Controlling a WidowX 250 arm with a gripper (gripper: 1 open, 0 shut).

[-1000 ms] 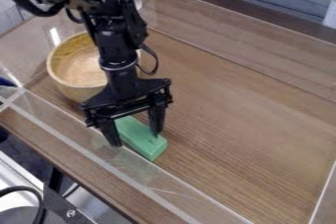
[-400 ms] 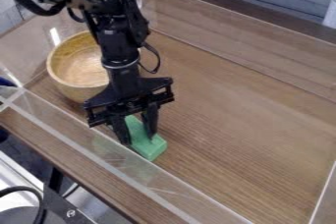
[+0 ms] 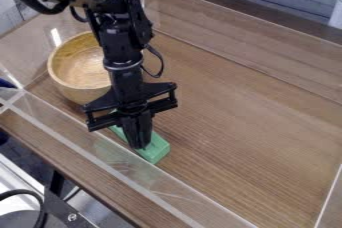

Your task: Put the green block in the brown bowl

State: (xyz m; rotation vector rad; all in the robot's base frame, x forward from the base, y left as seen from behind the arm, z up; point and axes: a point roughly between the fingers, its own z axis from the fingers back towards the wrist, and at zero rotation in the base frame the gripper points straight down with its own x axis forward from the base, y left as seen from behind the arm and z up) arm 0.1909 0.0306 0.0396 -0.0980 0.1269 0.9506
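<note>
closed empty on top of the green block (image 3: 154,150) with the gripper (image 3: 138,136), pointing straight down. lying flat on the wooden table (image 3: 254,92), not yet lifted, with one end poking out toward 5 o'clock of the fingertips. at about 10 o'clock from there, near but apart, the brown bowl (image 3: 60,84).

likely trouble: gripped near one end rather than mid-length, so could pivot, droop or slip out on the lift. once gripped, could clip the thick rim on the way over, or drop short onto the table. also close at 7 o'clock to the clear front panel (image 3: 67,137), near enough to catch a swinging end.

hidden: roughly half the block under the gripper. right side of the bowl behind the arm.
</note>
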